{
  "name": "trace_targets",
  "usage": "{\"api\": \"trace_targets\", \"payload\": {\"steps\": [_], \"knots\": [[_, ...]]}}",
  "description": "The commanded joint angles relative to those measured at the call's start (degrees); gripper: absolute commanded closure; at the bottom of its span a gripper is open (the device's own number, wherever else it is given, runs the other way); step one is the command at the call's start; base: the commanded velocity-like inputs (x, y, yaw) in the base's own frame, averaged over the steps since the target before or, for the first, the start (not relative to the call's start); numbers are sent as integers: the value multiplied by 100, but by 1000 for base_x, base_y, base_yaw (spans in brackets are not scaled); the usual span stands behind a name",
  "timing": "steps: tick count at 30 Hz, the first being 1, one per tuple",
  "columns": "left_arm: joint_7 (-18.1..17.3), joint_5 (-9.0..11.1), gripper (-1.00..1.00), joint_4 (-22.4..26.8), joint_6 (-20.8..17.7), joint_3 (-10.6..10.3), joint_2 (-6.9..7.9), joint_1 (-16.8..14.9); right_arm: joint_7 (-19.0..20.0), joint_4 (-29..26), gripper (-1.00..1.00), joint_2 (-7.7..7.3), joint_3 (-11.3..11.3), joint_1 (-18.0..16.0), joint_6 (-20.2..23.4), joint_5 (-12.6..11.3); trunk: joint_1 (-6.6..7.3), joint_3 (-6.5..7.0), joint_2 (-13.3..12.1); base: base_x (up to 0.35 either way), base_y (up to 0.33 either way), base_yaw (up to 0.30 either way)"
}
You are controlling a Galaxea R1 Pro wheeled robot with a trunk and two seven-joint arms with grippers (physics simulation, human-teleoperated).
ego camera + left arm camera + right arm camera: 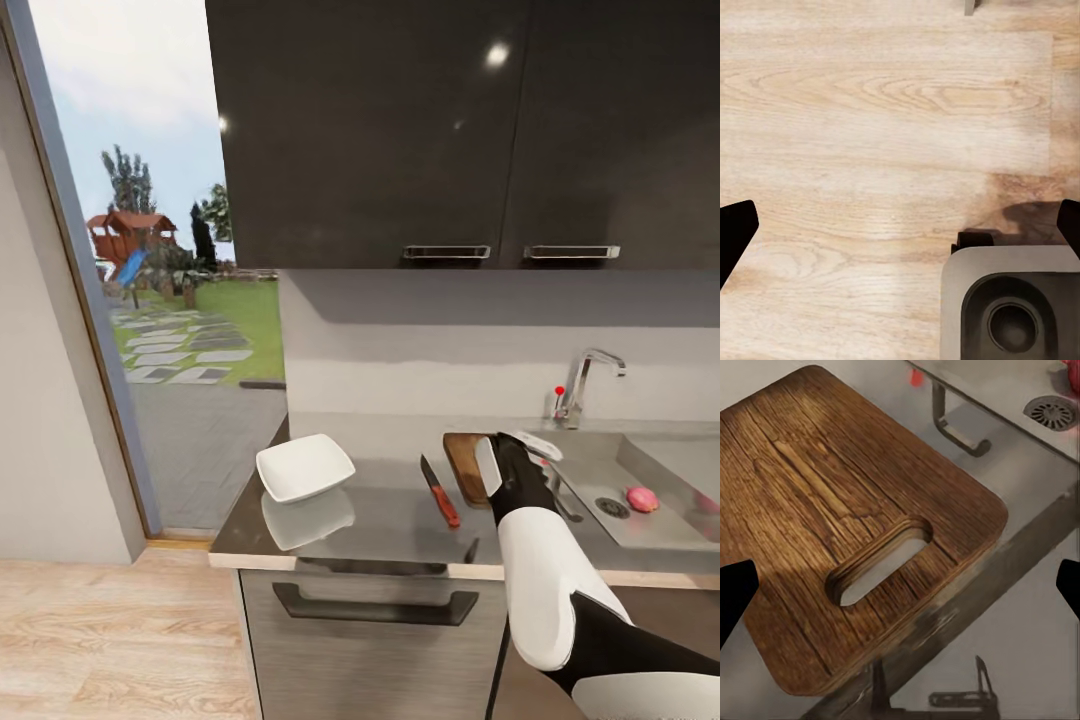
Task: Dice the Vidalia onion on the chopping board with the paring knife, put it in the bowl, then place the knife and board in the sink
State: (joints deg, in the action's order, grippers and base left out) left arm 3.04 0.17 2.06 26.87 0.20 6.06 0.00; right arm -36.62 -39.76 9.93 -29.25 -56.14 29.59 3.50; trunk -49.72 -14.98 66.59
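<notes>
Right arm's fingers hover spread apart above the board; left fingers look apart too. Fetching the onion from the sink seems in hand, so reach farther right.

Chopping board: brown wood, coarse visible grain, matt. Bench: grey, glossy, mirrors the smooth white bowl; sink brushed steel, tap shiny chrome. Floor: pale wood-grain planks; upper cabinets dark, glossy.

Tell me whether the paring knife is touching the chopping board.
Apart. In the head view, a strip of grey countertop shows between the paring knife and the chopping board, which lies to its right, partly hidden by the right gripper.
</notes>
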Motion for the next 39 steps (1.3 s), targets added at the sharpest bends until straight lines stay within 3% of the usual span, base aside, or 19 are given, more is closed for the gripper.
{"api": "trace_targets", "payload": {"steps": [1,12,39], "knots": [[13,0,-100,5,12,-2,0,0,-4,-8,-100,7,-28,-7,31,37,0,-7,4,2,0,0],[13,0,-100,-98,19,-2,4,0,-188,279,-100,7,-54,-8,-276,37,0,-7,4,0,0,0],[13,1,-100,-119,29,-2,9,0,-433,309,-100,3,-73,-3,-305,37,0,-7,4,24,0,0]]}}
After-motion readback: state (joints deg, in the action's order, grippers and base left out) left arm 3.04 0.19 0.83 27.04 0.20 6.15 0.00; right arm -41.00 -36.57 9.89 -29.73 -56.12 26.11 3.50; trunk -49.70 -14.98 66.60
